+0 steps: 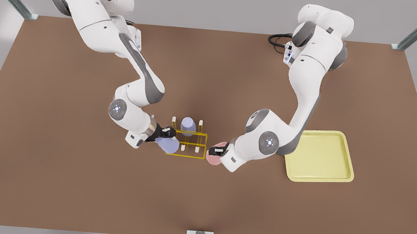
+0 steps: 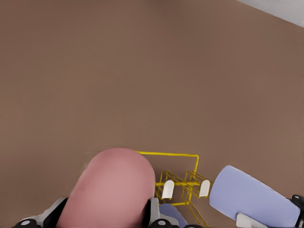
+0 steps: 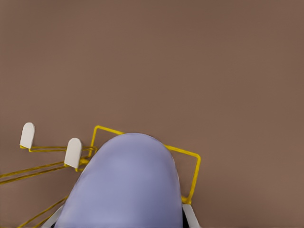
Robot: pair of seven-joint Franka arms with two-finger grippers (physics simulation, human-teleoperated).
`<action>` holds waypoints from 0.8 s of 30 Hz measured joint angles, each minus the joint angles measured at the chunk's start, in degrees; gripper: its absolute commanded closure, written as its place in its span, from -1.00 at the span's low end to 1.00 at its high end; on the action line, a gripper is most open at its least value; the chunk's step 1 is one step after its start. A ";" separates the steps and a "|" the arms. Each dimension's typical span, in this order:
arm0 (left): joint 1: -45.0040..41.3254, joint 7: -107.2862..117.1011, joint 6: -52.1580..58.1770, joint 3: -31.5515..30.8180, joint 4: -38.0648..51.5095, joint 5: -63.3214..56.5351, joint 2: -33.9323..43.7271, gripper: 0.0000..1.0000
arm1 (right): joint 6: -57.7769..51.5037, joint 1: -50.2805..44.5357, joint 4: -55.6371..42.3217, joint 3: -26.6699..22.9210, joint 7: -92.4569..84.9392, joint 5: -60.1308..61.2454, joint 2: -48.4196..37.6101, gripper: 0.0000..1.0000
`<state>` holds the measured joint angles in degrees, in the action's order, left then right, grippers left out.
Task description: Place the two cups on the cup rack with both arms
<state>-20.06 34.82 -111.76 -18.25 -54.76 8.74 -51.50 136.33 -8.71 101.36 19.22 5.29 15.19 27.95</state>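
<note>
2 cups are held by the arms at the yellow cup rack point(image 1: 187, 144), and 1 more sits on it.

1 lavender cup point(image 1: 167, 144) is clamped in the right gripper point(image 1: 166, 133); it is tipped over and touches the rack's side on the front view's left. In the right wrist view this cup point(image 3: 126, 185) sits in front of the rack's wire frame point(image 3: 192, 164). The pink cup point(image 1: 214, 156) is clamped in the left gripper point(image 1: 216, 150), just beside the rack on the front view's right, not touching it. The third cup point(image 1: 188, 126), also lavender, sits upside down on a peg at the rack's far side. Past the left arm, well apart from the rack, a pale yellow tray point(image 1: 344, 175) lies on the brown table point(image 1: 55, 156).
</note>
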 measured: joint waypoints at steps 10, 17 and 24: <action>-4.16 8.30 -6.51 0.16 0.33 1.98 -2.23 -0.70 | -9.33 5.31 -14.60 -2.28 1.05 -7.00 -2.81 -1.00; -4.80 11.83 -8.53 0.42 0.24 1.73 -3.77 -0.88 | -32.07 21.80 -21.00 -10.49 -1.76 -16.48 -12.49 -1.00; -4.31 14.21 -8.00 1.78 0.27 1.28 -2.70 -1.00 | -42.32 23.73 -16.27 -11.33 -6.41 -14.21 -20.89 -1.00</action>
<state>-24.37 49.03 -119.76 -16.47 -54.49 10.02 -54.20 94.00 15.02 85.09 7.89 -1.12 0.97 7.06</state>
